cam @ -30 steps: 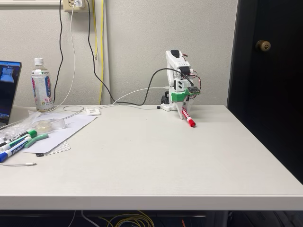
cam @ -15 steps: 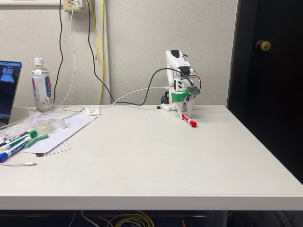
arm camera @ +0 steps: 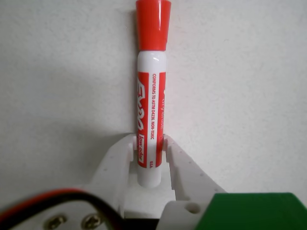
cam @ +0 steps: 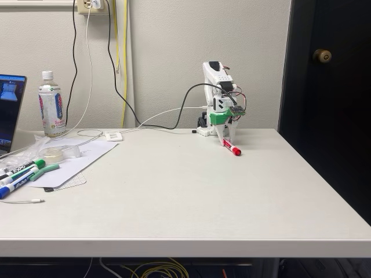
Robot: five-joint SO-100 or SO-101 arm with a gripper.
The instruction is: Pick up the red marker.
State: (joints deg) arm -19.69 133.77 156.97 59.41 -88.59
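Premises: office or study room. Evidence: white desk [cam: 174, 197], laptop [cam: 10, 110] at the fixed view's left edge, dry-erase markers [cam: 23, 172] on paper, drink bottle [cam: 51, 107], wall outlet [cam: 91, 4] (cables trailing down), dark door [cam: 330, 87].

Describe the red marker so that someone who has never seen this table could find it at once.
Look at the white robot arm at the table's far edge. The red marker is at its foot, held between the tool's white fingers. It has a red cap; the markers at the table's left edge have green or blue caps.
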